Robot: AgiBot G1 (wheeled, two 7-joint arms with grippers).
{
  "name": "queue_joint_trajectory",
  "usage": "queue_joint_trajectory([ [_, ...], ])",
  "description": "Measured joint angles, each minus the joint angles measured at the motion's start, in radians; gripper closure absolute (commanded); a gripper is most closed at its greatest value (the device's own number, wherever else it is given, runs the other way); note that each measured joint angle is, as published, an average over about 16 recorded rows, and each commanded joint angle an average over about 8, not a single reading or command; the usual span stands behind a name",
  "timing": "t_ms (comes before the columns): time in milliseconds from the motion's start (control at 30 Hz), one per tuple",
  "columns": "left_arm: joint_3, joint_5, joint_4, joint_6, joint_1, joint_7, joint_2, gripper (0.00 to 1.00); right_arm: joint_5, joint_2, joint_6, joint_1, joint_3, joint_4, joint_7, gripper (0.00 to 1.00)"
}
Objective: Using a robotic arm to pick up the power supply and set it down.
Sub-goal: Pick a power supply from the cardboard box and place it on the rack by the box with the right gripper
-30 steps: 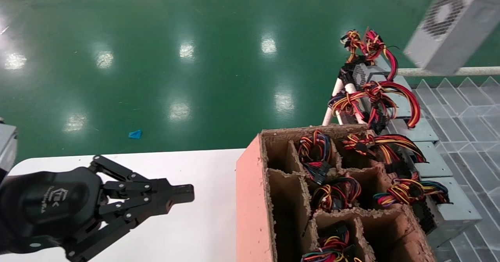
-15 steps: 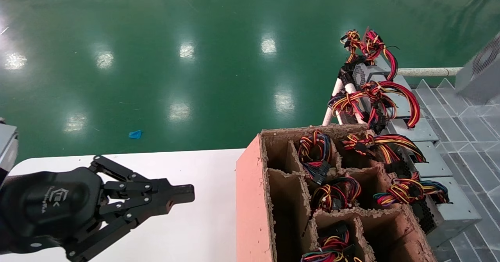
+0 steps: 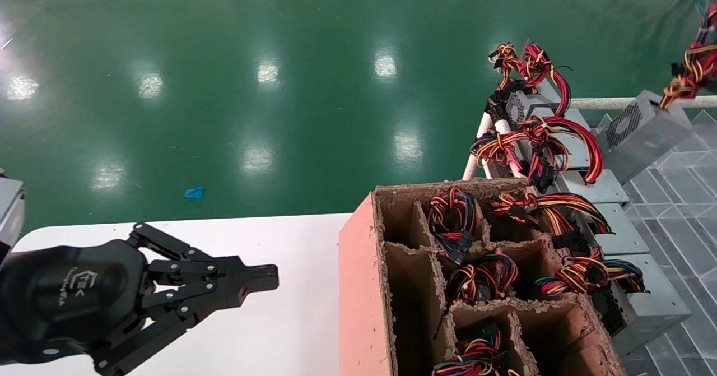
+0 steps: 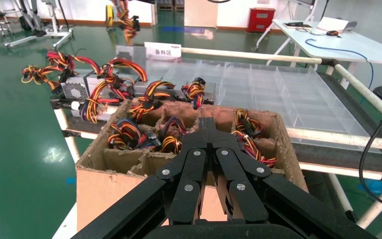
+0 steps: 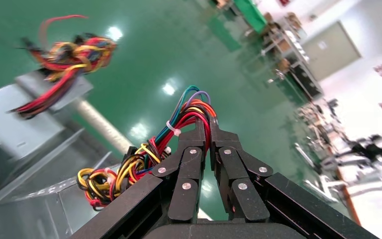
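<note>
1. The left tool (image 3: 263, 278) hovered over the white desk (image 3: 291, 331), fingers clenched together with nothing between them, pointing toward the cardboard box (image 3: 358, 286).
2. In the right wrist view the right tool (image 5: 210, 130) was clamped on the tied wire bundle (image 5: 144, 159) of the power supply (image 3: 641, 132). The tool itself lay outside the head view.
3. The power supply hung at the far right of the head view, above the clear plastic divider tray (image 3: 672, 196), just below the white rail (image 3: 605, 103). It was tilted, perforated vent face turned toward the camera and left. Its long axis ran from near-left to far-right, and its wires (image 3: 692, 65) rose from the far upper corner toward the frame edge.
4. Open room: the tray surface near and right of the power supply appeared bare. To its left stood a row of grey boxes with looping red cables (image 3: 552, 135), close beside it.
5. The cardboard box stood at the desk's right edge, its ragged compartments holding wire bundles; the two near-left cells looked unoccupied.
6. The green floor (image 3: 224, 84) lay beyond the desk's far edge.
</note>
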Motion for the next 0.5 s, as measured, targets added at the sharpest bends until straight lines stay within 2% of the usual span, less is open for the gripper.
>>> queue_joint_trajectory([
  [267,0.0,0.0,0.0,0.0,0.0,0.0,0.0,1.0,0.0,-0.088,0.096,0.01,0.002,-0.071,-0.046,1.0],
  [500,0.0,0.0,0.0,0.0,0.0,0.0,0.0,1.0,0.006,-0.136,0.121,0.008,0.005,-0.105,-0.073,1.0],
])
